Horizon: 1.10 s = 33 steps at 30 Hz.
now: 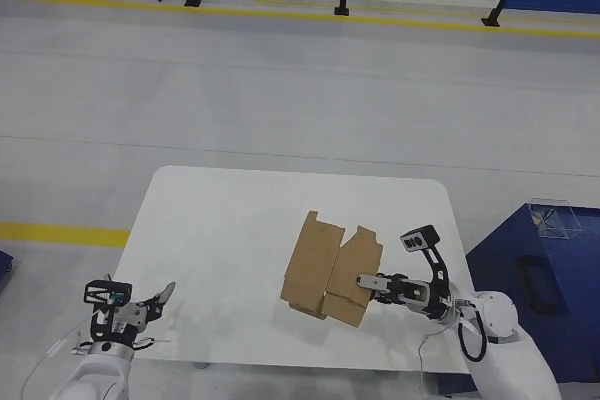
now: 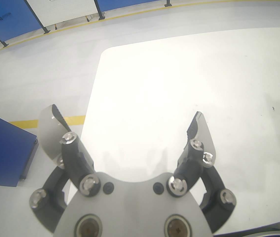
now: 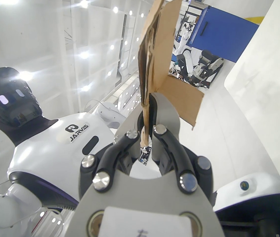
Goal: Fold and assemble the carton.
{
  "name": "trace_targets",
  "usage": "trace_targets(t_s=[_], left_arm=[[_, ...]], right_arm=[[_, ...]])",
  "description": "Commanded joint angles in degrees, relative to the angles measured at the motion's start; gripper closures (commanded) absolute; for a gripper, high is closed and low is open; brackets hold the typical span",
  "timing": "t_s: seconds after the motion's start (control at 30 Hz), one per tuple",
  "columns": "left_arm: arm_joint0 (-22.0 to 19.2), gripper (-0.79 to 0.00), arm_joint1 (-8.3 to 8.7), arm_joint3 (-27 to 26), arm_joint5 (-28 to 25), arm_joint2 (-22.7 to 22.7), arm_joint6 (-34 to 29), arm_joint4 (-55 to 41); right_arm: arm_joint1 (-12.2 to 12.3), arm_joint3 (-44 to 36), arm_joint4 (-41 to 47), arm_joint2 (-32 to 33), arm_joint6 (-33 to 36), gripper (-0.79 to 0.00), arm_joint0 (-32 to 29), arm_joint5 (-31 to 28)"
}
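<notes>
So, the right jaws are pinched tight on one edge of the carton (image 1: 330, 272), a flattened brown cardboard blank with its flaps sticking out, held up over the near right part of the desk (image 1: 230, 220). The left jaws are spread wide with nothing between them, at the desk's near left corner. Desk is plain white with rounded corners. Around it there's pale grey floor with yellow lines (image 1: 50, 233). A blue cabinet (image 1: 550, 290) sits just off the right edge with a clear box (image 1: 553, 216) on top. Farther out stand blue and white partition panels (image 2: 53, 1), the white ones carrying a small dark logo.
</notes>
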Motion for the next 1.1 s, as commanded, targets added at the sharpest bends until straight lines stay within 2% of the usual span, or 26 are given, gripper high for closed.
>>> trace_targets(t_s=[0.0, 0.2, 0.33, 0.43, 0.57, 0.63, 0.7, 0.77, 0.83, 0.93, 1.07], left_arm=[[0.0, -0.785, 0.0, 0.0, 0.0, 0.0, 0.0, 0.0], [0.0, -0.785, -0.02, -0.1, -0.3, 0.1, -0.1, -0.5], [-0.4, -0.785, -0.34, -3.1, -5.6, -2.0, -7.7, -18.7], [-1.1, -0.785, -0.55, -4.7, -9.7, -4.4, -18.4, -42.7], [-4.6, -0.785, -0.21, -2.4, -12.0, -7.2, -38.4, -74.7], [-7.2, -0.785, 0.09, 1.0, -9.6, -7.6, -48.0, -86.5], [-10.2, -0.785, 0.46, 4.5, -5.8, -6.3, -58.6, -93.9], [-13.5, -0.785, 0.77, 7.8, -3.1, -4.3, -65.7, -96.1], [-15.7, -0.785, 0.87, 9.9, -3.8, -1.6, -69.1, -95.0], [-17.4, -0.785, 0.75, 12.3, -4.4, 2.6, -71.0, -93.9], [-19.5, -0.785, 0.67, 14.3, -4.4, 6.5, -71.8, -92.1]], right_arm=[[0.0, 0.0, 0.1, 0.0, 0.0, 0.0, 0.0, 0.0], [0.0, -0.1, -0.1, 0.1, -0.3, 0.0, 0.0, 0.1], [0.1, 0.0, -7.1, -0.4, -4.0, 0.0, 0.6, -0.2], [-0.2, 2.6, -8.1, -3.2, -3.4, 0.0, 1.7, 0.2], [-1.0, 7.0, -9.4, -8.5, -3.2, 0.0, 3.4, -0.8], [-1.5, 9.6, -9.5, -11.2, -3.6, 0.0, 4.5, -1.3], [-2.1, 11.5, -9.5, -14.2, -3.3, 0.0, 5.8, -1.8], [-2.8, 13.0, -8.2, -16.9, -2.4, 0.0, 6.7, -2.4], [-3.4, 14.4, -4.3, -19.1, -0.2, 0.0, 7.8, -1.6], [-4.3, 17.5, 0.8, -21.9, 3.5, 0.0, 9.7, -0.3], [-5.4, 21.0, 1.0, -25.0, 4.2, 0.0, 12.3, -0.8]])
